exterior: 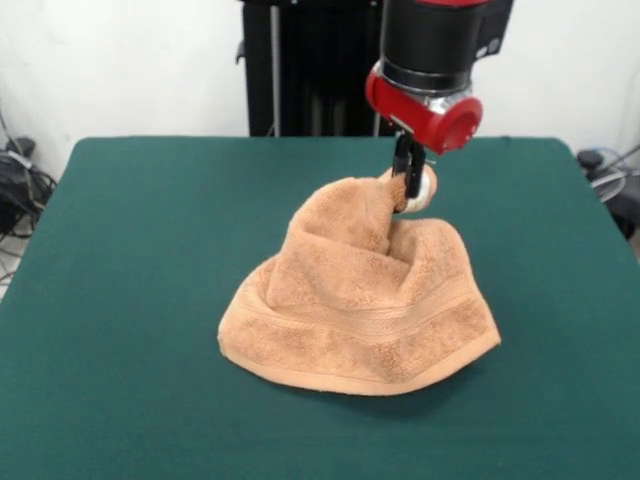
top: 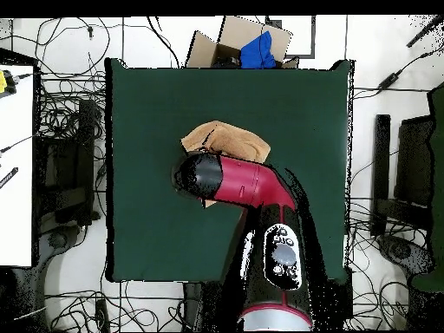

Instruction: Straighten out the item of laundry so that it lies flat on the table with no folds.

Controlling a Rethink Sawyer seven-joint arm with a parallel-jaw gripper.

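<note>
The item of laundry point(exterior: 360, 295) is an orange-tan terry towel, pulled up into a peaked tent near the middle of the table point(exterior: 130, 260). Its lower edge with a woven band rests on the green cloth, curving along the front. My gripper point(exterior: 408, 188) is shut on the towel's top, holding a pinched bunch lifted above the rest. In the overhead view the red and black arm covers the gripper, and only the towel's far part point(top: 227, 139) shows beyond the arm's head on the table point(top: 147, 113).
Green cloth lies bare on all sides of the towel. A cardboard box point(top: 238, 42) with something blue in it stands past the table's far edge in the overhead view. Cables cover the floor around the table.
</note>
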